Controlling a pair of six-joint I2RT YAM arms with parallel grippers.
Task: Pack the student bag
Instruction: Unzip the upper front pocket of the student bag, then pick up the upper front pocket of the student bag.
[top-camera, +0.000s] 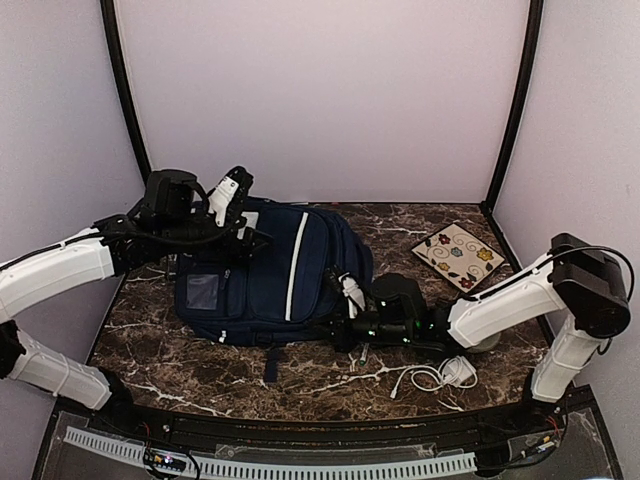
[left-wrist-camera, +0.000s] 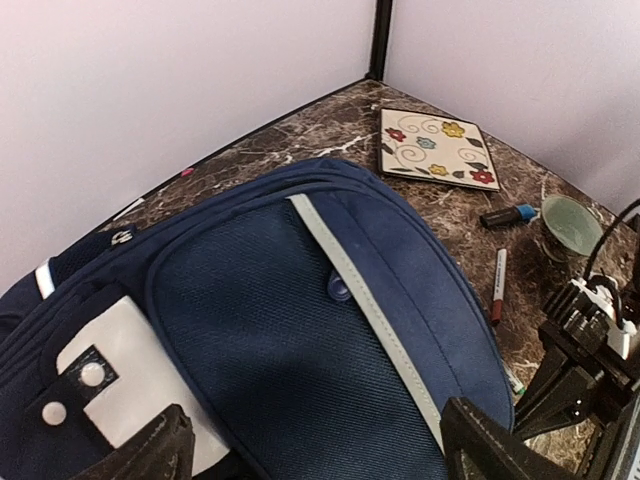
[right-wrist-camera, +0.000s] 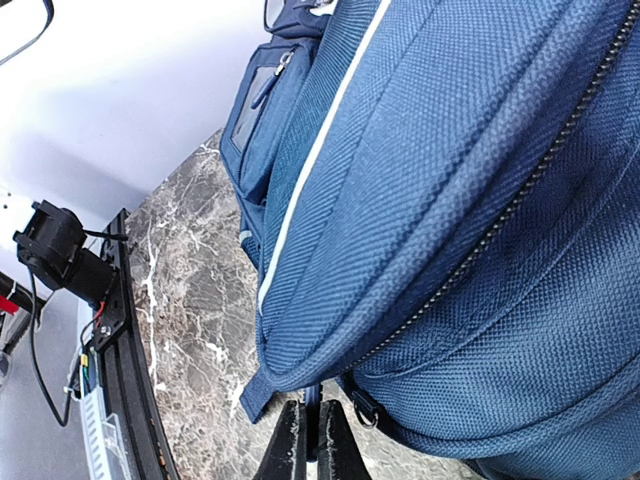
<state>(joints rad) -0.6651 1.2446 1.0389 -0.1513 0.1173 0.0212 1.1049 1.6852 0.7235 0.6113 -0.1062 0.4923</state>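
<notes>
The student bag (top-camera: 270, 275) lies flat in the middle of the table, navy with a white stripe and a white patch near its top. My left gripper (top-camera: 230, 195) hovers over the bag's top end; in the left wrist view (left-wrist-camera: 315, 445) its fingers stand wide apart above the bag's front panel (left-wrist-camera: 300, 330), holding nothing. My right gripper (top-camera: 347, 300) is at the bag's near right edge. In the right wrist view (right-wrist-camera: 306, 425) it is shut on a narrow navy pull tab (right-wrist-camera: 307, 392) that hangs from the bag (right-wrist-camera: 450, 200) just below a closed zipper.
A floral card (top-camera: 460, 255) lies at the back right, also in the left wrist view (left-wrist-camera: 435, 148). A red marker (left-wrist-camera: 497, 285), a blue stick (left-wrist-camera: 508, 215) and a green cup (left-wrist-camera: 572, 225) lie right of the bag. A white charger and cable (top-camera: 440, 375) sit near the front.
</notes>
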